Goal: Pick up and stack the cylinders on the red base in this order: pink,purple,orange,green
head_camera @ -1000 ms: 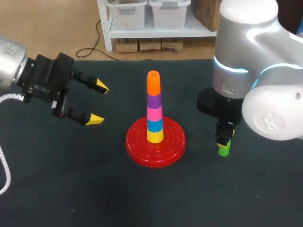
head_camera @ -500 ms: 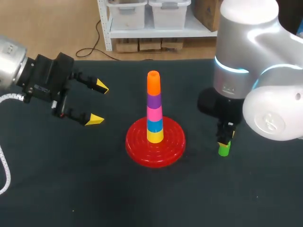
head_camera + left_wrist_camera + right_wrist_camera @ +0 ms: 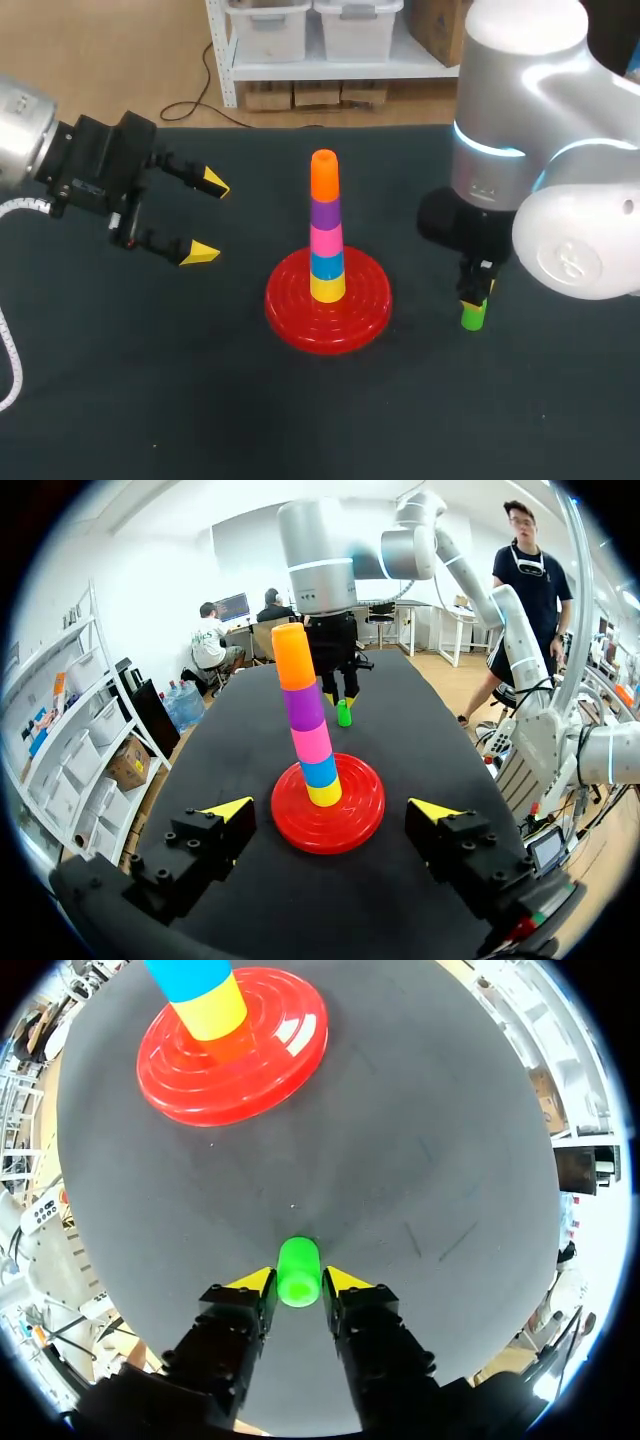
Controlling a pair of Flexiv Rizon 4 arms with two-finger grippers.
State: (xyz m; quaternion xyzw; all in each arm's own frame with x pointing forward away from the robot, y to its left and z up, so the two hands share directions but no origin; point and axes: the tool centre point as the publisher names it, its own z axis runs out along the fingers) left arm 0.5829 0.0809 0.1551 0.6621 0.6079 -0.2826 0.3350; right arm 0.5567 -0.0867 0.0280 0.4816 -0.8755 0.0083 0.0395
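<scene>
The red base [image 3: 296, 318] stands mid-table and carries a stack of yellow, blue, pink, purple and orange cylinders, with the orange one [image 3: 324, 178] on top. Right of the base, a green cylinder [image 3: 473, 315] stands upright on the table. My right gripper [image 3: 474, 296] points straight down over it. In the right wrist view both fingers press the green cylinder [image 3: 298, 1272] from two sides, so the right gripper [image 3: 299, 1281] is shut on it. My left gripper [image 3: 206, 217] hangs open to the left of the base, holding nothing. It faces the stack [image 3: 307, 725].
The dark table mat [image 3: 150, 400] extends around the base. My right arm's large grey body [image 3: 540, 150] looms over the table's right side. The table's far edge [image 3: 300, 126] runs behind the stack.
My right gripper's fingers have drawn together onto the green cylinder. The left arm, the stack and the cylinder have kept their places.
</scene>
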